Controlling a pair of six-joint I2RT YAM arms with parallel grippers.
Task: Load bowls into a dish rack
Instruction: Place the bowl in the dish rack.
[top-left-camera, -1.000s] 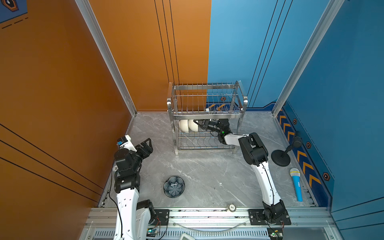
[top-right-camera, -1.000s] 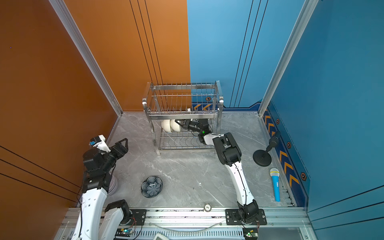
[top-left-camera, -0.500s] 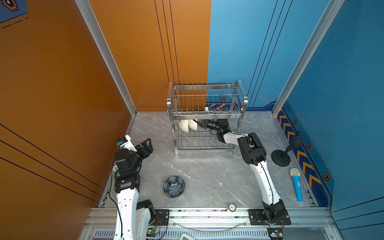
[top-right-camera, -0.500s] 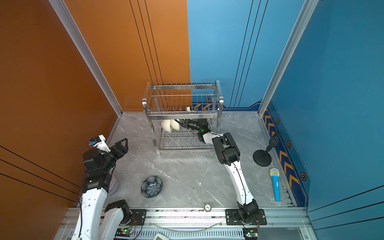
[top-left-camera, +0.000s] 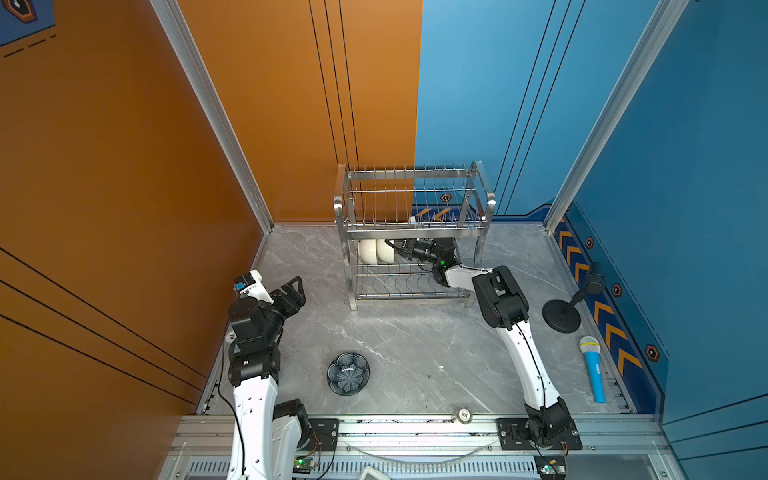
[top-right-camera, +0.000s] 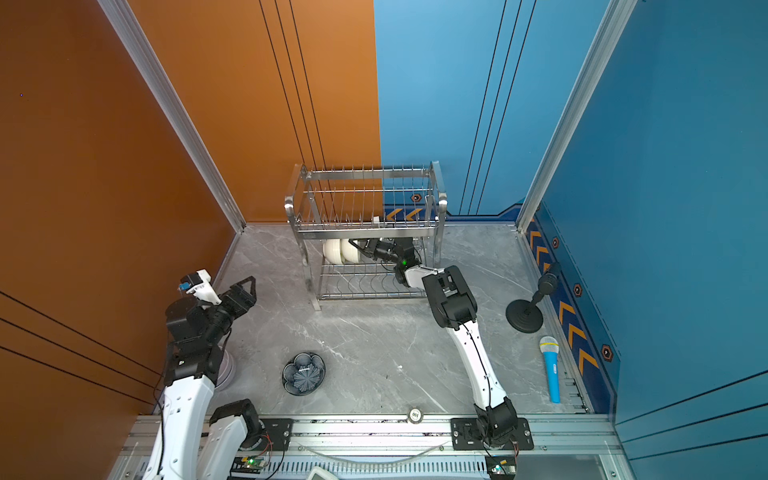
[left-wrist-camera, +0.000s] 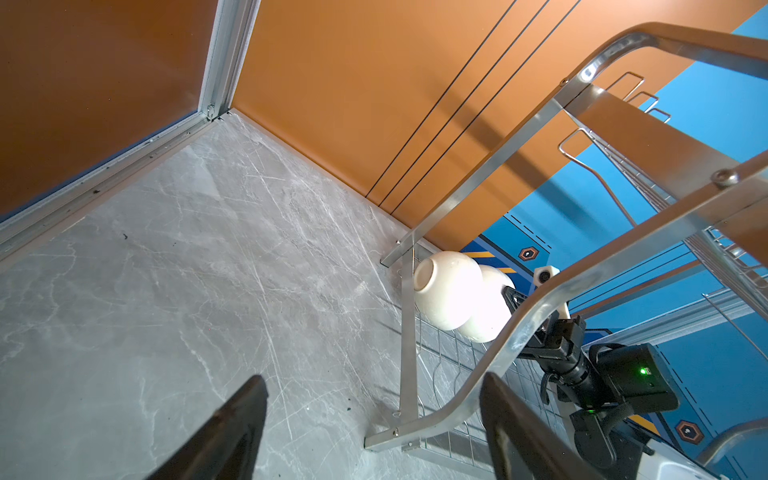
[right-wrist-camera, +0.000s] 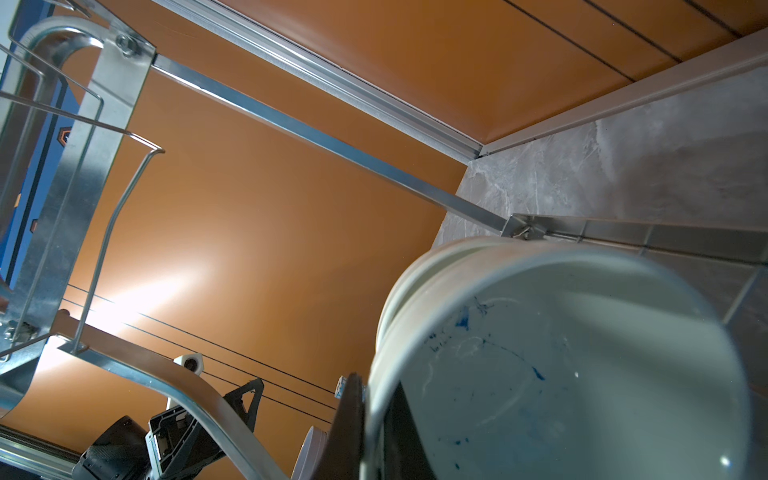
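Placement of a cream bowl (top-left-camera: 385, 251) on the lower tier of the dish rack (top-left-camera: 415, 226) was judged in hand. Its rim was pinched by the closed right end effector (top-left-camera: 394, 246). The bowl stood on edge beside another cream bowl (top-left-camera: 367, 251), mouth toward the right arm, axis horizontal along the rack. Release and straight withdrawal were called for next. The left end effector (top-left-camera: 300, 291) was held wide open, empty.
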